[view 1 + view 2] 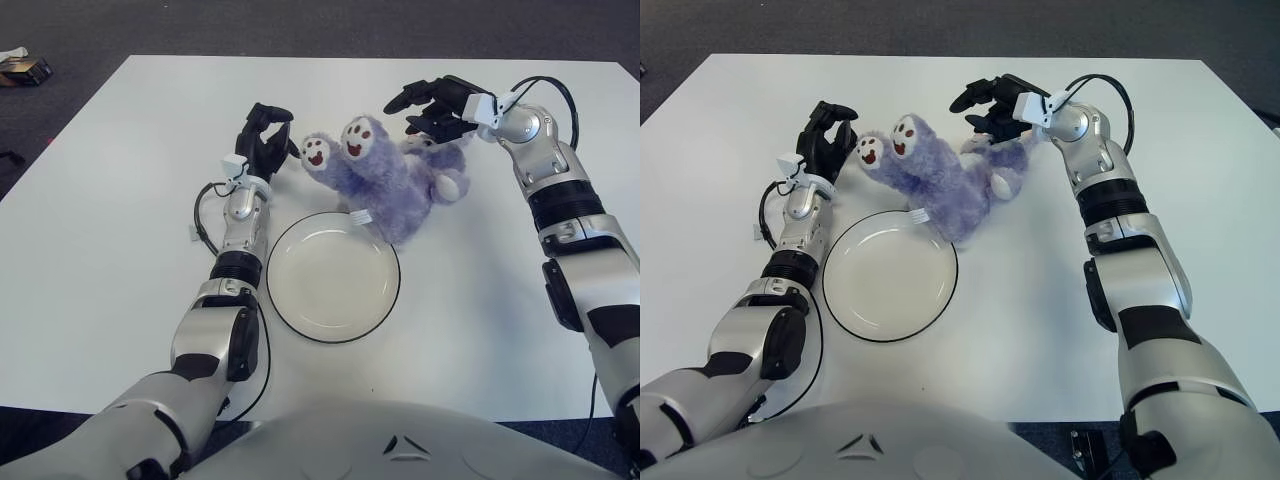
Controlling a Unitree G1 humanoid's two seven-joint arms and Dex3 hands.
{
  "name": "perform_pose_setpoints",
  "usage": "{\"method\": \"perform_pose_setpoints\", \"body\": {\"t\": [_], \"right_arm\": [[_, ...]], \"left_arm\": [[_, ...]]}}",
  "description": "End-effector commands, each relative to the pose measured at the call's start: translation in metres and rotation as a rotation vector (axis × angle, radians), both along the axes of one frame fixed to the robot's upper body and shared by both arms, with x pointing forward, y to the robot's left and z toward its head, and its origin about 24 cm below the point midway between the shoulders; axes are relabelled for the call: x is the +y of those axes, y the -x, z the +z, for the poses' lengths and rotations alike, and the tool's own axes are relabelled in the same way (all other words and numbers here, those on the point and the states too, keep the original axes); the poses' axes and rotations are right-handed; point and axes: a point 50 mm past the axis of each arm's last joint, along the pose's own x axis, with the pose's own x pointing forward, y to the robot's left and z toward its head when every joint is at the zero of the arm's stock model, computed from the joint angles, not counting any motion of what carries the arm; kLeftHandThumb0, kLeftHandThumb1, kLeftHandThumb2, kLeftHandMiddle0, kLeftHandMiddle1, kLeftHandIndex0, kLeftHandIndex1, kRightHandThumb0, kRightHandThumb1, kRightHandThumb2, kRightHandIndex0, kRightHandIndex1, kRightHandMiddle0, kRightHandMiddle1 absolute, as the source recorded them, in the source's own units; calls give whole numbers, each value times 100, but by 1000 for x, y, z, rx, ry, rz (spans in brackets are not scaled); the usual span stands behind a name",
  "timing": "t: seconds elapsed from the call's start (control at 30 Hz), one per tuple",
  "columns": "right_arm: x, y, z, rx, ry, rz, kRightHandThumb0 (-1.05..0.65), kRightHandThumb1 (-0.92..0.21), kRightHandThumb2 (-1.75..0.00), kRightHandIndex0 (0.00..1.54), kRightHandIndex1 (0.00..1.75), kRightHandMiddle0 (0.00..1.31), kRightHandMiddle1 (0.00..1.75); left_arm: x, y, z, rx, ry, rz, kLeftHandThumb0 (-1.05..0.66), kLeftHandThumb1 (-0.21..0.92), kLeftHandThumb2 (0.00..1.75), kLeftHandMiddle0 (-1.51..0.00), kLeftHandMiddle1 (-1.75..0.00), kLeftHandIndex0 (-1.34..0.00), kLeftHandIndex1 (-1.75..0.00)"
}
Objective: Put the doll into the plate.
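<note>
The purple plush doll (385, 185) lies tipped over on the white table, just beyond the plate's far rim, and its lower edge overlaps that rim. Its two white feet (338, 142) point left toward my left hand. The white, dark-rimmed plate (330, 285) holds nothing. My right hand (432, 108) hovers over the doll's far right end with its fingers spread and not closed around the plush. My left hand (266, 138) shows just left of the doll's feet, fingers loosely curled and holding nothing.
The white table (120, 230) reaches the dark floor at the far edge. A small dark object (22, 68) lies on the floor at top left. A black cable (203, 215) loops beside my left forearm.
</note>
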Motion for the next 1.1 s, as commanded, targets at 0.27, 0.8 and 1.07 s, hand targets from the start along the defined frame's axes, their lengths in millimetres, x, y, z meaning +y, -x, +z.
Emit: {"method": "perform_pose_setpoints", "body": {"t": [0.27, 0.8, 1.07], "right_arm": [[1, -9, 9, -55, 14, -110, -50, -92, -81, 94, 0, 48, 54], [-30, -3, 42, -161, -76, -114, -49, -92, -81, 91, 0, 41, 71], [-43, 19, 66, -223, -133, -8, -48, -92, -79, 93, 1, 39, 71]], "left_arm": [[1, 2, 0, -13, 5, -14, -35, 92, 29, -89, -175, -45, -149], [2, 3, -1, -13, 7, -17, -35, 92, 29, -90, -175, -45, -149], [2, 4, -2, -12, 7, -20, -35, 92, 28, -91, -175, -45, -149]]}}
